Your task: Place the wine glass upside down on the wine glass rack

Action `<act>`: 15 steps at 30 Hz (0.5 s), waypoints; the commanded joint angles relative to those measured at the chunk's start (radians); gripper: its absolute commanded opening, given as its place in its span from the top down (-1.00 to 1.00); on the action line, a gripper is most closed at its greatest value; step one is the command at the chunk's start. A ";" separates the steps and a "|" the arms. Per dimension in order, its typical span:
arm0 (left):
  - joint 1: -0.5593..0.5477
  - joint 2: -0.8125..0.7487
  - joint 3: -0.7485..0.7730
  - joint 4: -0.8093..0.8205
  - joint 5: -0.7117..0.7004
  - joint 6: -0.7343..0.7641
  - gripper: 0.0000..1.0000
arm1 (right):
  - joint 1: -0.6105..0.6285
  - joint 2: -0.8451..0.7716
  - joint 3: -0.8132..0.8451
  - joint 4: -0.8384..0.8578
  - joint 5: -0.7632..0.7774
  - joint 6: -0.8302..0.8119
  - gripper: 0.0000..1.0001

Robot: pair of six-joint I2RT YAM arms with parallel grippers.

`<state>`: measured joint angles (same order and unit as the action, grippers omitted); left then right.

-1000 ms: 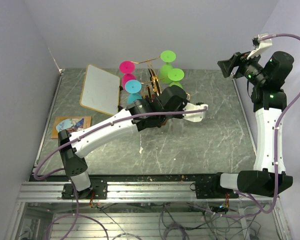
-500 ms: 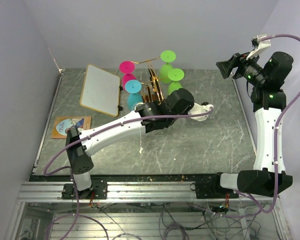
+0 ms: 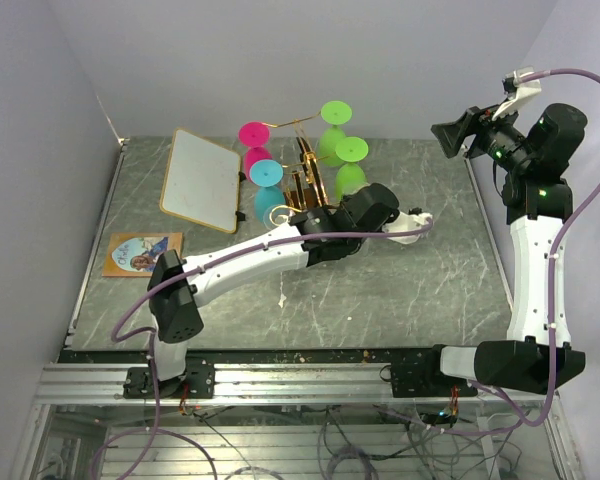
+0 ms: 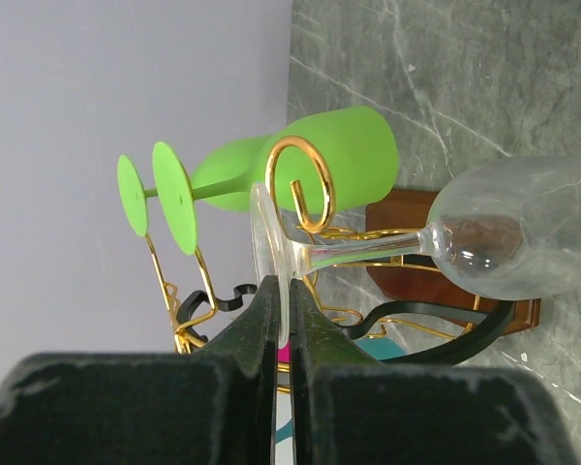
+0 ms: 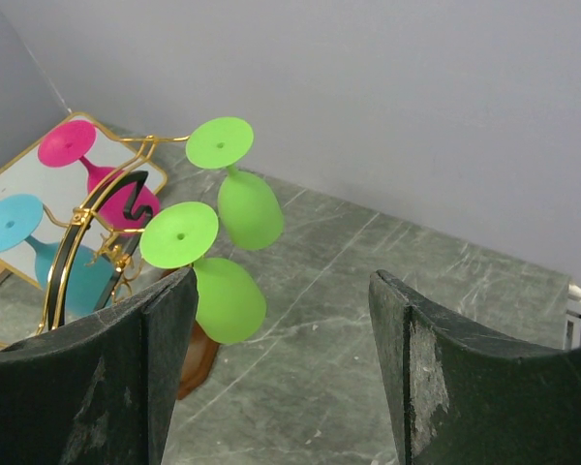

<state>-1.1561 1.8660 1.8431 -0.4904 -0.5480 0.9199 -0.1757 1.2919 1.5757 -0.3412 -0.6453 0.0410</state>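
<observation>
Hanging step under way. Left hand (image 4: pixel 284 302) is pinched narrow on the foot rim of the clear glass (image 4: pixel 508 228), which is off the surface (image 3: pixel 420 290), foot up and bowl down, its stem crossing a free scroll arm (image 4: pixel 325 182) of the rack (image 3: pixel 305 178).

Right hand (image 5: pixel 283 320) wide, empty, well apart.

Next, by my reading: slide the stem into the arm until the foot seats, then release.

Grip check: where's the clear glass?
Left wrist view: the clear wine glass lies sideways, foot pinched in the left gripper, stem by the gold rack.
</observation>
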 commanded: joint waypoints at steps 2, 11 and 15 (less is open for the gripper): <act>-0.005 0.030 0.069 0.057 -0.040 -0.003 0.86 | -0.008 -0.024 -0.018 0.020 -0.018 -0.003 -0.42; -0.005 0.077 0.129 0.051 -0.033 -0.020 0.86 | -0.008 -0.030 -0.026 0.024 -0.029 -0.004 -0.42; -0.005 0.091 0.150 0.042 -0.012 -0.034 0.86 | -0.010 -0.036 -0.037 0.027 -0.030 -0.005 -0.42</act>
<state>-1.1557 1.9484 1.9339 -0.4904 -0.5655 0.9058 -0.1757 1.2831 1.5585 -0.3408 -0.6647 0.0406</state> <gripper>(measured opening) 0.097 0.709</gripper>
